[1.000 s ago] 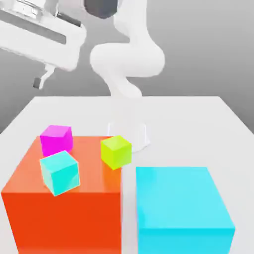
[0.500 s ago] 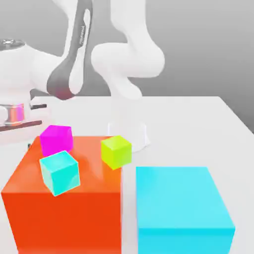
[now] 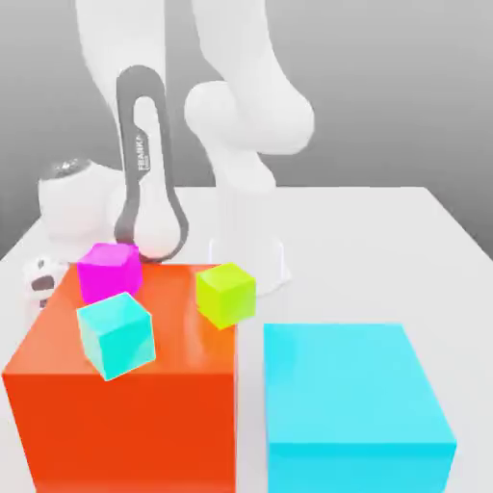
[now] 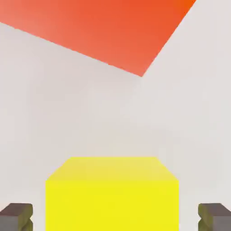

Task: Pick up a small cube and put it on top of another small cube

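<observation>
In the hand view the small yellow cube (image 4: 112, 194) rests on the white table, right between my gripper's (image 4: 115, 217) two dark fingertips (image 4: 16, 216). A strip of table shows between the cube and each fingertip, so the gripper is open around it. In the exterior view my wrist (image 3: 72, 197) hangs low at the left, behind the big orange block (image 3: 125, 404), and that block hides the yellow cube. On the orange block's top sit a small magenta cube (image 3: 109, 272) and a small cyan cube (image 3: 116, 334), and a small lime cube (image 3: 227, 295) is at its right edge.
A large cyan block (image 3: 351, 404) stands on the exterior view's right, close beside the orange one. My white arm base (image 3: 252, 260) is behind the blocks at mid-table. The orange block (image 4: 113, 31) also lies just beyond the yellow cube in the hand view.
My arm has swung down on the exterior view's left, and the hand has dropped from high above to table level behind the orange block. The cubes have stayed put.
</observation>
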Motion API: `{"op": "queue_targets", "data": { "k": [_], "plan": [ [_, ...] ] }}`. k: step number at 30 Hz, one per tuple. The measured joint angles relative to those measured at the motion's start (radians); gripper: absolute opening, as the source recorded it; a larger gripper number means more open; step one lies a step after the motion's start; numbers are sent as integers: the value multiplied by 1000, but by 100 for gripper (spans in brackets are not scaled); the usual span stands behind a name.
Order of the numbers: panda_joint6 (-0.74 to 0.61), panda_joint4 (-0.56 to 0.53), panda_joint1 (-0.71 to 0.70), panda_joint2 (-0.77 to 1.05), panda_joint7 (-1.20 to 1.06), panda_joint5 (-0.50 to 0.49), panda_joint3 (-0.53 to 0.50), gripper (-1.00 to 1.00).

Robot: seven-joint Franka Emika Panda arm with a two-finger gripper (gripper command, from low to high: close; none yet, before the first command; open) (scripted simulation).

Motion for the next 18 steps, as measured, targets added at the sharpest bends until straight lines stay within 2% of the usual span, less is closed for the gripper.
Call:
{"op": "queue_targets", "data": {
  "k": [3,5,8,12,14,18],
  "plan": [
    [11,3,-26,14,-5,5,26,-100],
    [-16,-5,12,-19,16,-20,-17,-100],
    [-90,-30,98,-118,131,-173,-141,-100],
    [-199,-52,66,-259,293,-395,-172,-100],
    [-257,-4,65,-270,332,-399,-168,-100],
    [-402,134,59,-238,370,-321,-178,-100]
  ]
}}
